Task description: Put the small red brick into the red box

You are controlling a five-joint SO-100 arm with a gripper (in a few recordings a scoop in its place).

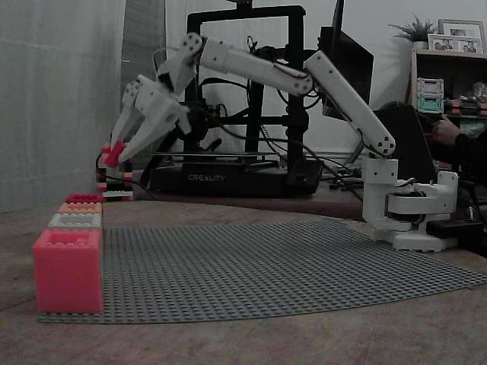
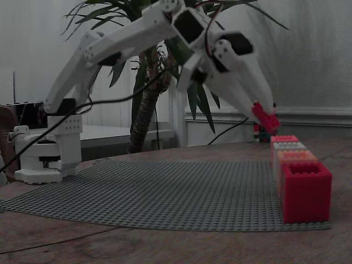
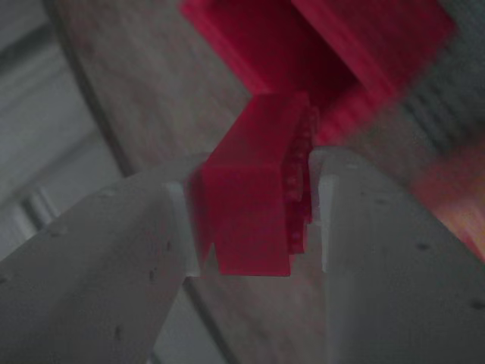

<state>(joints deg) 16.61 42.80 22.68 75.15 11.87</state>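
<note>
So the end effector (image 3: 256,220) is clamped on the small red brick (image 1: 114,154), one finger on each side. It's up in the air, well above the tabletop (image 1: 304,346), near the row of boxes at the edge of the grey baseplate (image 1: 266,258). In the wrist view the red box (image 3: 364,30) sits just past the brick with its opening showing, but that picture is blurry, so I can't tell how well they line up. My main worry is that the brick looks tilted in the grip, so if it's let go from this height it could hit the rim and bounce out onto the baseplate. Also the orange box (image 2: 297,157) is right next to the red one, so a small sideways error could drop it in there. And there's a second reddish box (image 1: 67,270) at the other end of the row, so the wrong target is a real possibility. I'd get lower and centred before opening.
</note>
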